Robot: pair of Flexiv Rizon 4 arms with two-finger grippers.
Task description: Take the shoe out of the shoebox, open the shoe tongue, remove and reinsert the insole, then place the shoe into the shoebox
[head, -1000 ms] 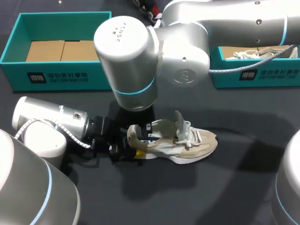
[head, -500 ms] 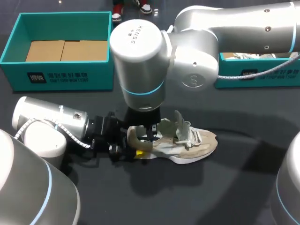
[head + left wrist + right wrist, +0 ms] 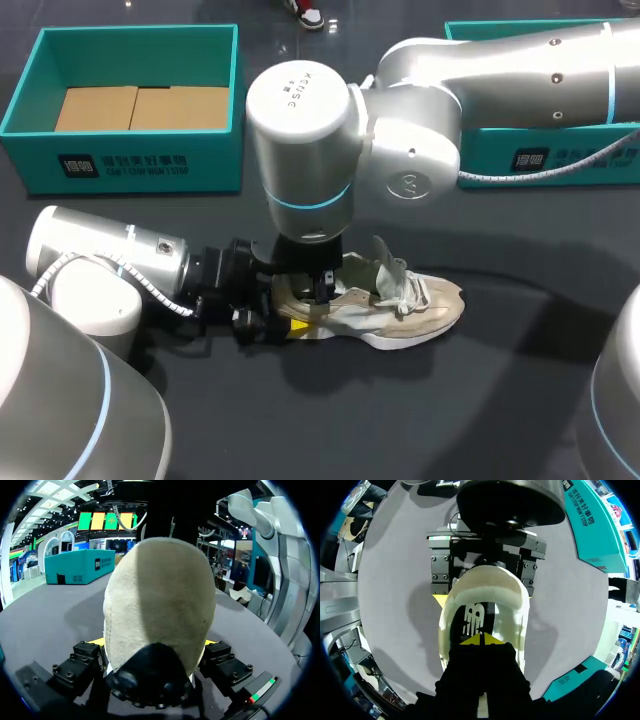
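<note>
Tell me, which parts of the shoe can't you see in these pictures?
1. Head view: the insole inside the shoe, covered by the right arm.
2. Left wrist view: the shoe's front half, hidden behind its own heel, which fills the view.
3. Right wrist view: the shoe's toe end, hidden under the black body of the right gripper.

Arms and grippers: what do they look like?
Left arm and right arm: silver-grey rounded links, light-blue joint rings, a braided white cable along each. Left gripper and right gripper: black blocky bodies, yellow-tipped. Print on the right arm's joint cap.
</note>
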